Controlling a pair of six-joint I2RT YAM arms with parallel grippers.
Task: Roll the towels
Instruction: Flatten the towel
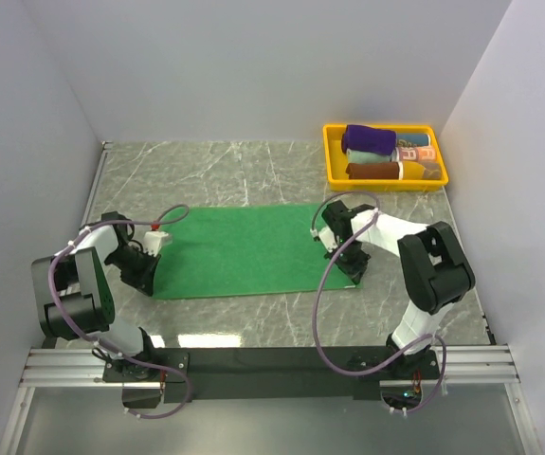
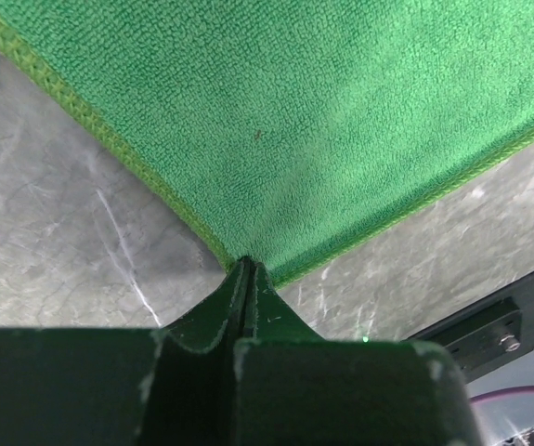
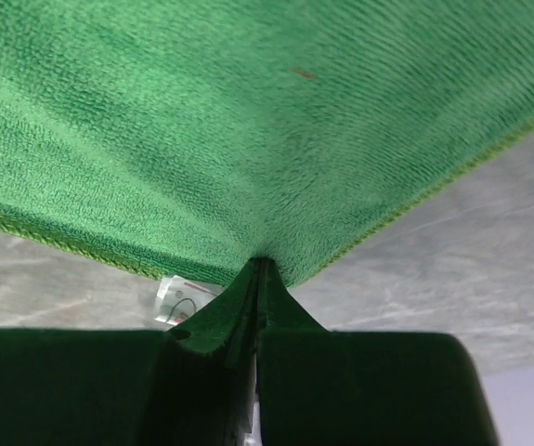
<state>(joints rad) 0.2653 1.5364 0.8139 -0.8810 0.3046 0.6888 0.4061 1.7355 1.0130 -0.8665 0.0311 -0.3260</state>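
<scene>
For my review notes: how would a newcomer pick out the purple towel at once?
Look to the yellow tray at the far right corner of the table. Among the rolls inside, the purple towel lies along the far edge. It alone is dark purple; beside it lie a pale blue roll and a brown roll.

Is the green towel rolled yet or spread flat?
Spread flat: the green towel lies as one open rectangle on the table, no roll started.
</scene>
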